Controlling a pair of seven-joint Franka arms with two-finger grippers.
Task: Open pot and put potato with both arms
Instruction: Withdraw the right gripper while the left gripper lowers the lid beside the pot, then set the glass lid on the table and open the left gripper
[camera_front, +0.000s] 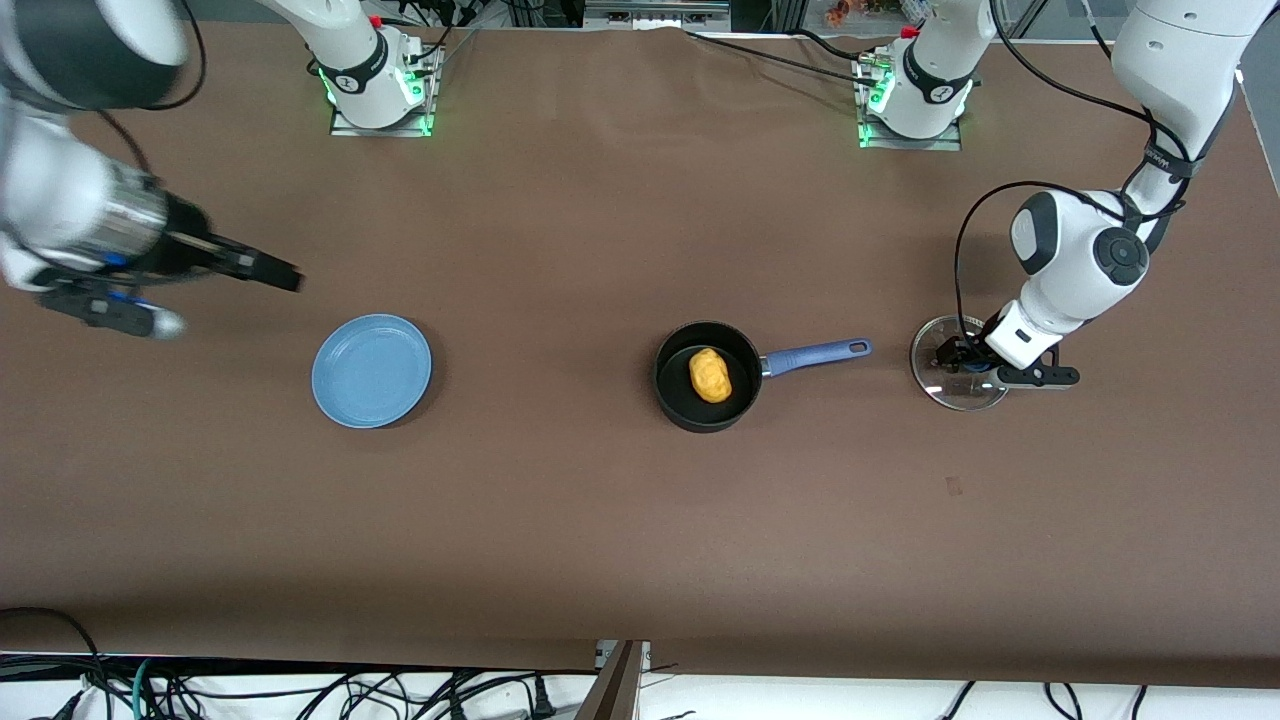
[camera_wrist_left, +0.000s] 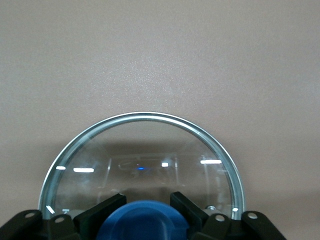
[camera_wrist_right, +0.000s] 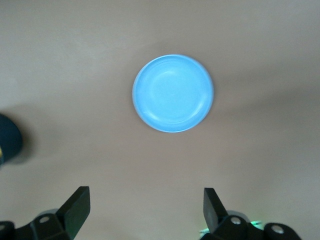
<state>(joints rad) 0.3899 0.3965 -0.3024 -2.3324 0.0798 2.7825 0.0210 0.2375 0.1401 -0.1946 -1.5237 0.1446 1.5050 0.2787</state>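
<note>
gripping the lid's (camera_front: 958, 363) blue knob (camera_wrist_left: 142, 222) with my left fingers (camera_wrist_left: 102, 212) on the desk (camera_front: 600, 520); right fingers (camera_wrist_right: 75, 207) spread above, potato (camera_front: 710, 375) in pot (camera_front: 708, 377).

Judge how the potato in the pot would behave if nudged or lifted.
The potato is oval and lumpy, so it would probably wobble, not roll straight. Lying in the pot, its wall should stop it. It looks firm, probably easy to pinch.

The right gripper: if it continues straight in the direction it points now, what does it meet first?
Probably the bare table: the open right gripper looks down on it, the blue plate lying a little ahead. Depth is unclear.
</note>
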